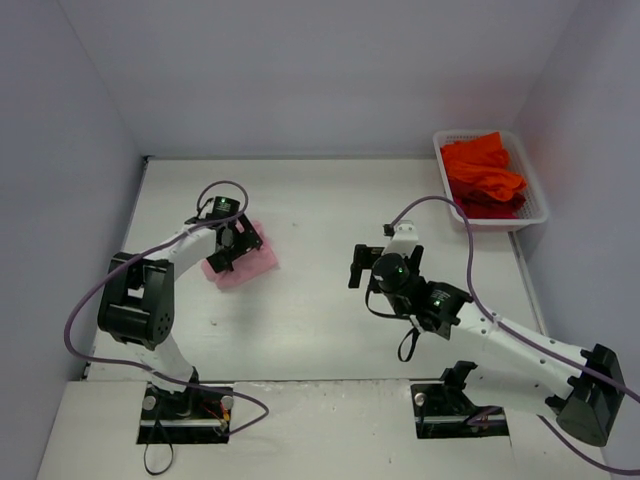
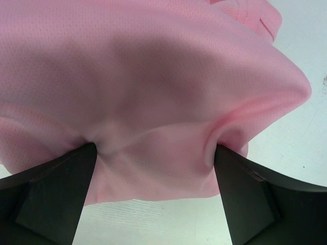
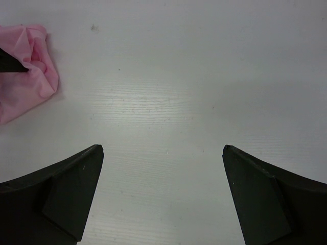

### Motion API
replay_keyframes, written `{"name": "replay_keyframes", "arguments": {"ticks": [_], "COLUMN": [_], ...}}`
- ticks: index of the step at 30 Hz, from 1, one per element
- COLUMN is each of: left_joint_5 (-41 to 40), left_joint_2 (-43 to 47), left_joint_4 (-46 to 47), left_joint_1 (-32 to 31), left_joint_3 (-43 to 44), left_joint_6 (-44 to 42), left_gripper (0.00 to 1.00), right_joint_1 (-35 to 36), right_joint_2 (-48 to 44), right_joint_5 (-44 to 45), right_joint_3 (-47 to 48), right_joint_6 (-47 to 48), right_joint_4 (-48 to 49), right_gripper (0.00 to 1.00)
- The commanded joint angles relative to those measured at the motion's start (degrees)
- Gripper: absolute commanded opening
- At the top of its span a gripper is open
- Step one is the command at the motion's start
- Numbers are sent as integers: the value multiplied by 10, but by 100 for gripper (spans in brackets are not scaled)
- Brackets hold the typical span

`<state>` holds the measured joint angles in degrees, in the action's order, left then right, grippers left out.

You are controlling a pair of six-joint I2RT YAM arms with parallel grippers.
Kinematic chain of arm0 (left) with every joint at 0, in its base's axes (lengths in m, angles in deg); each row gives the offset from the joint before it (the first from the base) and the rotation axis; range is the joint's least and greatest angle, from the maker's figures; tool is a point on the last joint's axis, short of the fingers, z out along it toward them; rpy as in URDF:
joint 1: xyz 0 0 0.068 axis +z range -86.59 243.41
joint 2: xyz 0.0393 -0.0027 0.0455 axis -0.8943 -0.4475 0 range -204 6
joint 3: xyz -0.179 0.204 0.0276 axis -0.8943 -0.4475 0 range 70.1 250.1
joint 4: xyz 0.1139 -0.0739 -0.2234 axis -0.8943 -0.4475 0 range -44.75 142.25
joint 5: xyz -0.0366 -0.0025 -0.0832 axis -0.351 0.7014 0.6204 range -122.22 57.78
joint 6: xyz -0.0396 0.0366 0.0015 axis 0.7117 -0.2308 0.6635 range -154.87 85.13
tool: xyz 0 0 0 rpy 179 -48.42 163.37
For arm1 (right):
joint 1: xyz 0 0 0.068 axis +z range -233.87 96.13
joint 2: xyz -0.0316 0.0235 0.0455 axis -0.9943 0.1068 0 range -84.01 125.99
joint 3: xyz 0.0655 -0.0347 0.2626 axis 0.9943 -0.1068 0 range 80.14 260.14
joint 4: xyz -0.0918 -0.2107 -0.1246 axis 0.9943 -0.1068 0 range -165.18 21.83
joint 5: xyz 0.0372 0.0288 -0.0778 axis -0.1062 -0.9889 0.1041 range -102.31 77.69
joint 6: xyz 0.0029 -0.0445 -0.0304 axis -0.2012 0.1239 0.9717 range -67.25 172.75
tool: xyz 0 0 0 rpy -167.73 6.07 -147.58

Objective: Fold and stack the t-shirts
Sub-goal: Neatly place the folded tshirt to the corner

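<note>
While the pink t-shirt [image 1: 246, 270] lies folded into a small rectangle near the left edge of the table [image 1: 320, 205], the left gripper [image 1: 232, 246] sits right over it. Its jaws stand wide apart, and both fingertips [image 2: 82, 158] press into the cloth and pucker it without clamping it. The orange-red t-shirts [image 1: 483, 172] are piled in the white mesh basket [image 1: 541, 208] at the far right corner, well apart from the pink one. The right gripper [image 1: 360, 266] hangs over bare table near the middle, jaws apart and holding nothing. I judge the work is at a late step for this shirt: shifting it into place. The next move probably calls for sliding the folded shirt further into place with the left gripper, while the 2nd arm stays idle
</note>
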<state>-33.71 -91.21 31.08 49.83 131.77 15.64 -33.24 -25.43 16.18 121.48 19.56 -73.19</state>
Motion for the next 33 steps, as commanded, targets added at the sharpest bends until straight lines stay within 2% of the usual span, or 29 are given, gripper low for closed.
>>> {"name": "replay_keyframes", "arguments": {"ticks": [1,18,33], "left_joint_5": [3,31,-31], "left_joint_2": [-7,-5,-62], "left_joint_4": [-9,-3,-88], "left_joint_1": [15,95,108], "left_joint_3": [17,16,108], "left_joint_6": [-19,-37,-111], "left_gripper": [94,94,94], "right_joint_1": [-4,-6,-11], "right_joint_2": [12,29,-2], "right_joint_5": [29,35,32], "right_joint_3": [31,45,38], "right_joint_6": [1,10,13], "right_joint_4": [16,16,15], "right_gripper": [100,100,100]}}
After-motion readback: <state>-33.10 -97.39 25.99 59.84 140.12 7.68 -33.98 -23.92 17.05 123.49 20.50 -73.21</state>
